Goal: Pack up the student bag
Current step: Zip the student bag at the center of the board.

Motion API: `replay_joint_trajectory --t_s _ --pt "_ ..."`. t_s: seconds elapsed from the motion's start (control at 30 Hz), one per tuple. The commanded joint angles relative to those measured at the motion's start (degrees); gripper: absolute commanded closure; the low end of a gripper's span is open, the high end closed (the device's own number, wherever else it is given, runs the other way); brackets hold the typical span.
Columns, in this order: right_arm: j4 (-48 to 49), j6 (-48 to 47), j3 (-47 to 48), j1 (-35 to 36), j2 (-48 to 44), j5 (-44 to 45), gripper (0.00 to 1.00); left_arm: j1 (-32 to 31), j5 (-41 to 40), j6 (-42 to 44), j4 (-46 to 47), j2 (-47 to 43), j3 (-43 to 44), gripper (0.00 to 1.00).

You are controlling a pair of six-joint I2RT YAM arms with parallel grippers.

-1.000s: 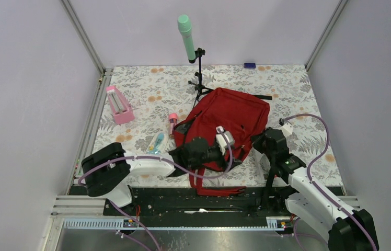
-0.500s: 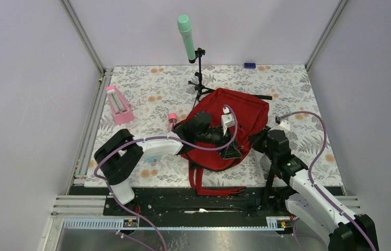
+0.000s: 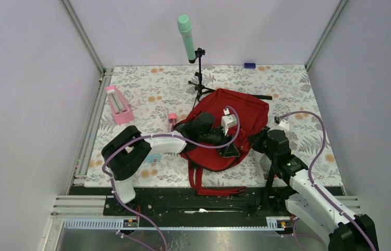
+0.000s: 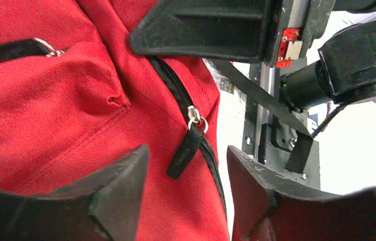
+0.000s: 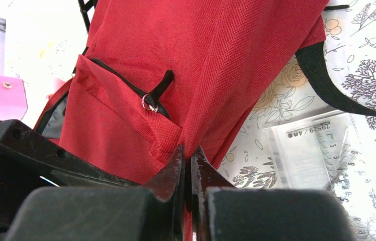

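Right hand [image 5: 187, 154] pinches student bag [image 5: 216, 60]; left hand [image 4: 187, 150] gapes.

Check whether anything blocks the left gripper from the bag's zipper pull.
Nothing visible does. In the wrist view the black zipper pull lies in the gap between the open fingers of the left gripper, with only the red fabric of the student bag around it.

Top view: high at the near edge, looking down on the whole table [image 3: 146, 89].
Left wrist view: very near the bag [image 4: 50, 100], facing its zipper [image 4: 173, 88].
Right wrist view: low, close at the bag's side.
Shared: the bag, in all three.
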Motion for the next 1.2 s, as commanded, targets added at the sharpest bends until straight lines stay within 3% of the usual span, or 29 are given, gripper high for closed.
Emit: replay_joint_trajectory --t_s 0.0,0.17,0.33,0.5,0.77,0.97,1.17 --pt "5.9 -0.7 2.8 -0.1 -0.4 -1.8 1.00 0.2 -1.2 -1.1 5.4 0.2 0.9 0.45" --pt "5.9 -0.7 3.0 -0.1 -0.3 -2.0 1.00 -0.3 -0.3 -0.3 3.9 1.1 2.0 0.53" --pt "5.6 -0.8 3.6 -0.1 0.0 -1.9 1.00 -0.7 0.0 0.1 3.2 0.9 2.1 0.72" --pt "4.2 -2.1 5.6 -0.1 0.9 -1.5 1.00 -0.9 -1.6 0.3 1.8 -0.9 2.4 1.00" --pt "-9.5 -6.2 16.0 -0.1 1.5 12.7 1.00 -2.9 -9.5 9.2 -12.7 -11.4 7.4 1.00" --pt "-9.5 -8.3 22.3 -0.1 5.2 16.6 1.00 -8.6 -25.5 17.7 -19.1 -17.7 5.9 1.00" --pt "-9.5 -8.5 28.0 -0.1 13.4 20.5 1.00 -13.3 -33.5 21.4 -19.5 -24.1 0.0 1.00"
